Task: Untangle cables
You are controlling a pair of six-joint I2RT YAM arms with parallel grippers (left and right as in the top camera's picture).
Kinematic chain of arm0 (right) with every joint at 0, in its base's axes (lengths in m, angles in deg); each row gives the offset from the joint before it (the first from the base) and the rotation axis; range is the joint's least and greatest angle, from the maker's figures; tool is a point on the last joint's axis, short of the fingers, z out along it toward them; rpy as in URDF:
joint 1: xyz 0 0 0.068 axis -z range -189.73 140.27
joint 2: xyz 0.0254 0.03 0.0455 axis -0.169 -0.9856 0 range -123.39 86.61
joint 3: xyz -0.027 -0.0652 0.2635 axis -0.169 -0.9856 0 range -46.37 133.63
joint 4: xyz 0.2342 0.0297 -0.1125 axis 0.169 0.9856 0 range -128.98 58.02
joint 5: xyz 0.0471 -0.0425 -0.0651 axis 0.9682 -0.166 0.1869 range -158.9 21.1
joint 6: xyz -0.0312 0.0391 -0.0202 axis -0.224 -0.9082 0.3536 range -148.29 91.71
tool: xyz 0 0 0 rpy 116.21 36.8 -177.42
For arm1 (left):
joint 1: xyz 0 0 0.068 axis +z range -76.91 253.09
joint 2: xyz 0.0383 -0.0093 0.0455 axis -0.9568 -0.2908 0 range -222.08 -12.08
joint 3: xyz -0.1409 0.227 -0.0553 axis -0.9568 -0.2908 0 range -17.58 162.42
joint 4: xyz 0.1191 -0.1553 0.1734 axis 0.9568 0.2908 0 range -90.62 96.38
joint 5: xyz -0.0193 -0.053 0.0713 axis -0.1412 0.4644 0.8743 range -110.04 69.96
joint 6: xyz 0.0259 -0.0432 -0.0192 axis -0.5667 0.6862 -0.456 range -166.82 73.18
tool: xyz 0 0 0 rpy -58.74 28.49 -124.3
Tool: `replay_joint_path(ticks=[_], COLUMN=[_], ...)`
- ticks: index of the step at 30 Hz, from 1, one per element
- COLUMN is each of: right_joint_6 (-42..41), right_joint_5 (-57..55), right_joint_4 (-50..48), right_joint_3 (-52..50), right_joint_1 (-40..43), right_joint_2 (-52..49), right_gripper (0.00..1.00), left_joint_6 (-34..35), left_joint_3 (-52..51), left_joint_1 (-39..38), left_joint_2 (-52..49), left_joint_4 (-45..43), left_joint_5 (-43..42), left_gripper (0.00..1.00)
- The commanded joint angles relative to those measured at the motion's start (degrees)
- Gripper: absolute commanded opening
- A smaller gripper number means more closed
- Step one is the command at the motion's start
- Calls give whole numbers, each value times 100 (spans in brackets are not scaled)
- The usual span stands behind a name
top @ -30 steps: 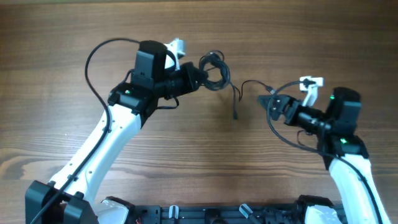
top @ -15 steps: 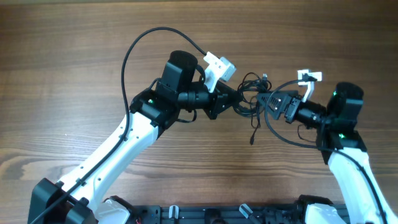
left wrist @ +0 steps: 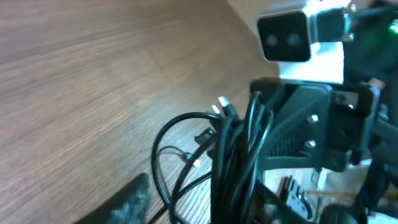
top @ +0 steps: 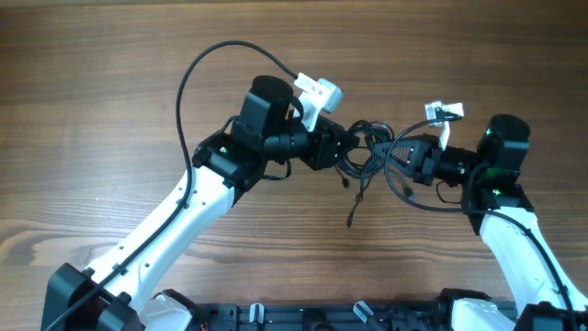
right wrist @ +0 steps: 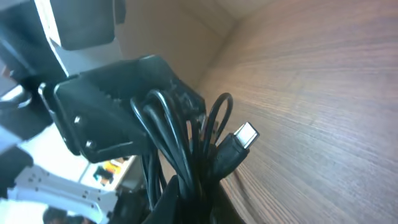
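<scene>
The cables [top: 369, 140] form a dark knotted bundle hanging above the table between my two grippers. One loose end [top: 352, 219] trails down toward the near edge. My right gripper [top: 391, 158] is shut on the bundle; in the right wrist view the cords [right wrist: 177, 140] run down into its closed fingers [right wrist: 186, 202], and a silver-tipped plug [right wrist: 239, 140] sticks out beside them. My left gripper [top: 346, 147] sits against the bundle's left side. In the left wrist view one finger [left wrist: 132, 199] stands apart from the cords [left wrist: 233, 146], so the jaws are open; the other finger is hidden behind the bundle.
Brown wooden tabletop [top: 110, 83] lies all around. A thick black arm cable [top: 197, 69] arcs above the left arm. The right gripper's black body [left wrist: 311, 134] fills the right of the left wrist view, very close. Arm bases [top: 312, 317] line the near edge.
The left arm carried the bundle rightward to the right gripper. The right gripper closed on the bundle. The left jaws, shut on it before, have opened.
</scene>
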Motion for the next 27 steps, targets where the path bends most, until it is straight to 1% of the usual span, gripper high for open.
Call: replay_joint_path(ticks=[1, 2, 7, 9, 11, 12, 15, 16, 17, 18, 19, 20, 23, 24, 25, 27], right_joint_6=[-527, -557, -562, -562, -562, -557, -549, -551, -549, -549, -549, -551, -551, -549, -551, -507], right_joint_5=[-208, -208, -205, -205, -208, -208, -225, -286, -372, -498, -662, -935, -1574, -1711, -1703, -1641], right_joint_4=[-26, -26, -28, -26, -28, -28, -28, -26, -24, -20, 15, 94, 361, 459, 472, 470], right_joint_3=[28, 28, 28, 28, 28, 28, 28, 28, 28, 28, 28, 28, 28, 28, 28, 26], right_joint_1=[-39, -39, -39, -39, -39, -39, -39, -39, -39, -39, -39, -39, -39, -39, -46, -140], right_joint_2=[-55, -55, -55, -55, -55, -55, -55, -55, -55, -55, -55, -55, -55, -55, -55, -55], right_gripper=[4, 4, 4, 4, 4, 4, 5, 12, 32, 47, 65, 98, 100, 100, 100, 96], left_joint_6=[498, 498, 778, 776, 824, 951, 1410, 1502, 1602, 1676, 1790, 1906, 2094, 2267, 2380, 2527], left_joint_3=[-13, -13, -13, -13, -13, -13, -13, -13, -13, -13, -13, -13, -13, -13, -13, -13], left_joint_1=[-72, -103, -260, -289, -289, -284, -282, -275, -245, -210, -157, -68, 170, 323, 387, 470], left_joint_2=[7, -2, -208, -348, -479, -522, -553, -551, -544, -540, -540, -533, -476, -431, -420, -413], left_joint_4=[-13, -13, -15, -17, -20, -20, -20, -26, -50, -76, -111, -179, -236, -236, -260, -391], left_joint_5=[328, 330, 398, 400, 413, 520, 1097, 1215, 1292, 1294, 1292, 1287, 1285, 1241, 1187, 957], left_gripper=[52, 52, 34, 27, 8, 4, 4, 4, 4, 4, 4, 4, 4, 4, 4, 4])
